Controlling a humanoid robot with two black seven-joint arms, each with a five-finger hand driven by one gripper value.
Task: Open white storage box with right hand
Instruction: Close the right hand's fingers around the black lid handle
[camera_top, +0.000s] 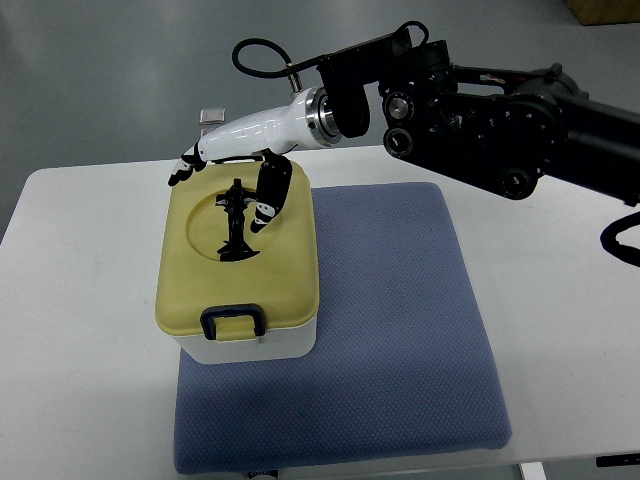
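Observation:
A white storage box (245, 346) with a pale yellow lid (275, 270) sits on the left part of a blue mat (400, 330). A dark blue latch (232, 322) is on its near side. The lid has a round recess with a small black handle (236, 225) in it. My right hand (235, 170) reaches in from the right on a black arm and hovers over the lid's far edge. Its fingers are spread, with the thumb (268, 195) hanging down onto the lid and the fingertips (183, 170) past the far left corner. It holds nothing.
The white table (80, 300) carries the mat. Its far edge runs just behind the box, with grey floor beyond. The bulky black forearm (500, 125) fills the upper right.

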